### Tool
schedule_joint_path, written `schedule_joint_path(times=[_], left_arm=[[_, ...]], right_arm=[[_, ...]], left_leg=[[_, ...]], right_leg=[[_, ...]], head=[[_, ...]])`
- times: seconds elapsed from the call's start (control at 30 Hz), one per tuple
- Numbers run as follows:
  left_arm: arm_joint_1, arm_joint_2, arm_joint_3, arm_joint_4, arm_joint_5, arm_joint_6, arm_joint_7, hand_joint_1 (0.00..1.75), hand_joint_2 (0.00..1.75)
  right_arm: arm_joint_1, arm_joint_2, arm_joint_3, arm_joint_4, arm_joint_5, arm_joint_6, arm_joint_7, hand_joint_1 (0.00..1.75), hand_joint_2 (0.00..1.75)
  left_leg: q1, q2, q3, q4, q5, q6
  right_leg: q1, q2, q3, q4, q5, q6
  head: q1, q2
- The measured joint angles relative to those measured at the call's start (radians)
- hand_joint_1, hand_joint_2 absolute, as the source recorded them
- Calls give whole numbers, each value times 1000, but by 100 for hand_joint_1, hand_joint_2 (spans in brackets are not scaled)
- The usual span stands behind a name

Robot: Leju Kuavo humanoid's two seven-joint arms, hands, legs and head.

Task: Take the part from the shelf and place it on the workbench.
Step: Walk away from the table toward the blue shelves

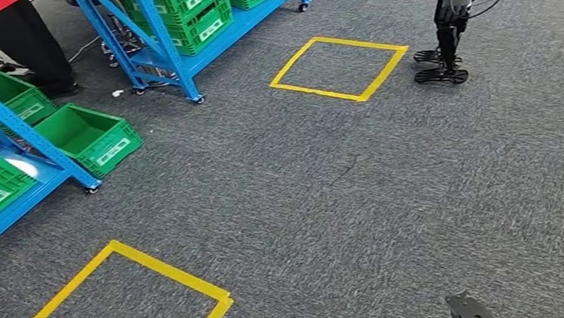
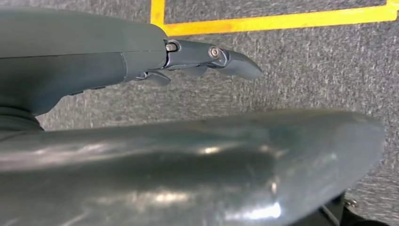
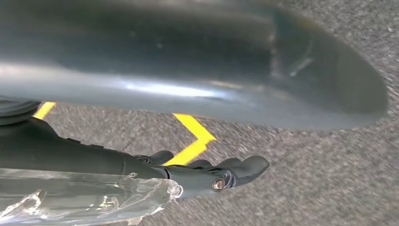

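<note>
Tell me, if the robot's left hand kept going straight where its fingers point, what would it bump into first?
Probably just the grey carpet. The left hand hangs holding nothing, fingers pointing along the floor near a yellow tape line. Nothing else shows ahead, though depth is unclear.

Green crates (image 1: 192, 4) fill blue shelves (image 1: 162, 54) (yellow tape squares (image 1: 339, 69) on carpet).

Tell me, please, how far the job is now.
Done, probably: the pick, since clear plastic lies against the right hand. In hand: crossing the carpet, with the shelf at the left. Left: placing it on the workbench.
</note>
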Motion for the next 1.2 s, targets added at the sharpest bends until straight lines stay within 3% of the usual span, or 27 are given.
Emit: schedule_joint_path(times=[0.03, 0.1, 0.17, 0.2, 0.27, 0.33, 0.4, 0.47, 0.53, 0.6, 0.63, 0.67, 0.73, 0.8, 0.87, 0.93, 1.0, 1.07, 1.13, 1.17, 1.2], left_arm=[[-2, 0, 0, 0, -1, 0, 0, 0, 0], [-5, -1, 0, 0, -2, 0, 0, 0, 0], [-3, -2, 0, 0, -3, 0, 0, 0, 0], [-1, -1, 0, 0, -3, 0, 0, 0, 0], [-3, 0, 1, 0, -4, 2, 0, 0, 0], [-8, 0, 3, 0, -5, 2, 0, 0, 0], [-8, 0, 6, 0, -6, 2, 0, 0, 0], [-3, 1, 9, 0, -5, 2, 0, 0, 0], [-4, 1, 11, 0, -5, 0, 0, 0, 0], [-7, 0, 12, 0, -5, -2, -1, 0, 0], [-7, 0, 12, 0, -5, -2, -3, 0, 0], [-6, 0, 13, 0, -5, -3, -4, 0, 0], [-6, 0, 14, 0, -5, -3, -7, 0, 0], [-8, -1, 14, 0, -4, -3, -8, 0, 0], [-8, -1, 15, 0, -4, -2, -9, 0, 0], [-5, 1, 15, 0, -4, -2, -9, 0, 0], [-2, 1, 16, 0, -4, -2, -9, 0, 0], [-6, 1, 16, 0, -4, -1, -9, 0, 0], [-9, 0, 16, 0, -4, -1, -9, 0, 0], [-8, 0, 16, 0, -3, -1, -9, 0, 0], [-7, 0, 16, 0, -3, -1, -9, 0, 0]], right_arm=[[1, 0, 0, 0, 0, 0, 0, 0, 0], [3, 0, -1, 0, 1, 1, 0, 0, 0], [3, 0, -2, 0, 2, 1, 0, 0, 0], [2, 0, -2, 0, 2, 1, 0, 0, 0], [0, 0, -2, 0, 3, 1, 0, 0, 0], [0, 0, -3, 0, 4, 2, 1, 0, 0], [-2, 0, -3, 0, 4, 2, 0, 0, 0], [-4, 0, -3, 0, 5, 2, -2, 0, 0], [-4, 0, -3, 0, 5, 2, -4, 0, 0], [-1, 0, -3, 0, 6, 2, -5, 0, 0], [0, 0, -3, 0, 7, 2, -6, 0, 0], [-1, 0, -4, 0, 7, 2, -7, 0, 0], [-1, 0, -4, 0, 7, 1, -9, 0, 0], [-3, 0, -5, 0, 7, 1, -10, 0, 0], [-3, 0, -5, 0, 7, 1, -11, 0, 0], [-4, 1, -7, 0, 7, 1, -11, 0, 0], [-5, 1, -10, 0, 8, 1, -11, 0, 0], [-4, 0, -13, 0, 8, 1, -10, 0, 0], [-2, 0, -14, 0, 9, 2, -10, 0, 0], [-2, 0, -14, 0, 9, 3, -10, 0, 0], [-2, 0, -14, 0, 9, 3, -10, 0, 0]], left_leg=[[-1, 23, -27, 56, -32, -3], [-1, 39, -88, 183, -86, -6], [-1, 43, -102, 215, -78, -5], [-1, 46, -82, 179, -50, -3], [-6, 86, -7, 43, 11, 5], [-13, 121, 39, -47, 33, 14], [-15, 111, 42, -61, 30, 23], [-11, 93, 43, -66, 34, 32], [-6, 74, 45, -69, 37, 41], [-5, 53, 45, -68, 37, 45], [-5, 42, 46, -68, 37, 46], [-4, 31, 46, -68, 36, 46], [-2, 7, 50, -67, 35, 42], [-2, -16, 51, -64, 33, 32], [-2, -34, 46, -63, 35, 19], [3, -46, 42, -68, 40, 7], [2, -19, 30, -46, 22, -2], [0, 26, -20, 55, -37, -8], [1, 41, -84, 184, -90, -11], [1, 42, -99, 215, -95, -11], [1, 43, -98, 213, -81, -10]], right_leg=[[2, -12, 0, -1, 0, -4], [6, -39, -1, -1, -2, -8], [8, -63, 0, 0, -3, -9], [8, -74, 2, 0, -4, -8], [12, -91, 6, 1, -8, -3], [17, -108, 8, 3, -13, 6], [19, -125, 11, 2, -15, 16], [16, -110, 9, 15, -29, 27], [14, -68, -29, 99, -76, 36], [13, -46, -97, 237, -137, 40], [13, -42, -125, 285, -149, 40], [13, -41, -135, 296, -141, 40], [10, -29, -97, 200, -71, 39], [2, 12, -33, 64, -12, 38], [-1, 37, -7, 12, -2, 32], [2, 22, -6, 9, 0, 19], [2, 4, -4, 3, 4, 5], [4, -19, -3, -1, 4, -5], [7, -44, -4, -1, 3, -9], [8, -55, -4, -1, 2, -9], [9, -65, -4, -1, 2, -10]], head=[[-3, 0], [-4, 0], [-4, 0], [-4, 0], [-5, 0], [-5, 0], [-4, 0], [-2, 0], [2, 0], [5, 0], [6, 0], [6, 0], [6, 0], [6, 0], [5, 0], [5, 0], [0, 0], [-6, 0], [-8, 0], [-8, 0], [-8, 0]])
